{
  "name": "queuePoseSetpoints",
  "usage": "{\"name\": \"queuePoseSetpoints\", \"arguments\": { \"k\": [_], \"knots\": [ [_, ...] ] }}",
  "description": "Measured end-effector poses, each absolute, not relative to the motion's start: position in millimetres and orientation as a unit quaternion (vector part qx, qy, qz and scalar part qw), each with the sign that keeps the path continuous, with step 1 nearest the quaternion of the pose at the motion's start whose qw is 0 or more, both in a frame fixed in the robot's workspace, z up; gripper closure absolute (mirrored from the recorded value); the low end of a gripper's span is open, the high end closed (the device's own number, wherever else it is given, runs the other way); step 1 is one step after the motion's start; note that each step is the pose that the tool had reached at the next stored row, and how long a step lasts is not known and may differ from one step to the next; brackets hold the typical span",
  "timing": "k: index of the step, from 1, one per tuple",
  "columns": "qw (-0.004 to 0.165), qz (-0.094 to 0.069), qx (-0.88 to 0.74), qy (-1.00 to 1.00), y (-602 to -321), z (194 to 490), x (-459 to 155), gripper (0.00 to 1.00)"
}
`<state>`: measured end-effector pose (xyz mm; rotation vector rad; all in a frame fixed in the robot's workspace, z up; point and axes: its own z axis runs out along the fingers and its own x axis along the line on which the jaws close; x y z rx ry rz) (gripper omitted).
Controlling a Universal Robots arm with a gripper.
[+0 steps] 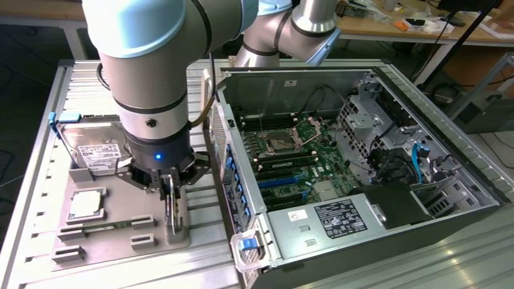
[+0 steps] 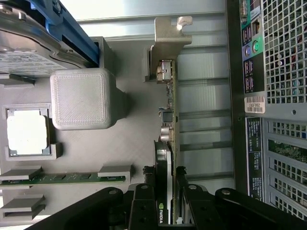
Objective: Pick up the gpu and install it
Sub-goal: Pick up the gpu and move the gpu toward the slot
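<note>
Where the grey tray [image 1: 120, 244] lies at the exterior view's left, a hard drive [image 1: 92, 150] and a processor [image 1: 86, 205] are seen on its left part. Just to their right, the gpu [image 1: 174, 221] is stood on edge on the tray. The gripper [image 1: 170, 186] is set directly above it, and its fingers [image 2: 143, 201] are clamped on the card's black shroud from both sides, well apart from the silver bracket. Farther right, the open computer case [image 1: 449, 180] is seen with its motherboard [image 1: 297, 156] exposed.
</note>
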<state>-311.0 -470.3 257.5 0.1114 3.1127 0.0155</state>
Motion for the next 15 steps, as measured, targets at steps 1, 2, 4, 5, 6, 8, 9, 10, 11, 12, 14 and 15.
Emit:
{"name": "queuePoseSetpoints", "arguments": {
  "k": [1,2,4,5,6,8,9,10,11,12,14,15],
  "knots": [
    [0.013,0.005,0.036,0.999,-470.3,258.4,-311.0,0.73],
    [0.013,0.005,0.036,0.999,-470.2,259.7,-311.0,0.73],
    [0.013,0.005,0.036,0.999,-470.2,264.2,-311.0,0.73],
    [0.013,0.005,0.036,0.999,-470.2,266.6,-311.0,0.73],
    [0.013,0.005,0.036,0.999,-470.2,269.9,-311.0,0.73],
    [0.013,0.005,0.036,0.999,-470.2,276.5,-311.0,0.73],
    [0.013,0.005,0.036,0.999,-470.2,280.0,-311.0,0.73],
    [0.013,0.005,0.036,0.999,-470.2,283.2,-311.0,0.73],
    [0.013,0.005,0.036,0.999,-470.3,285.9,-311.0,0.73],
    [0.013,0.005,0.036,0.999,-470.2,289.7,-311.0,0.73],
    [0.013,0.005,0.036,0.999,-470.3,295.8,-311.0,0.73],
    [0.013,0.005,0.036,0.999,-470.2,298.0,-311.0,0.73]
  ]
}}
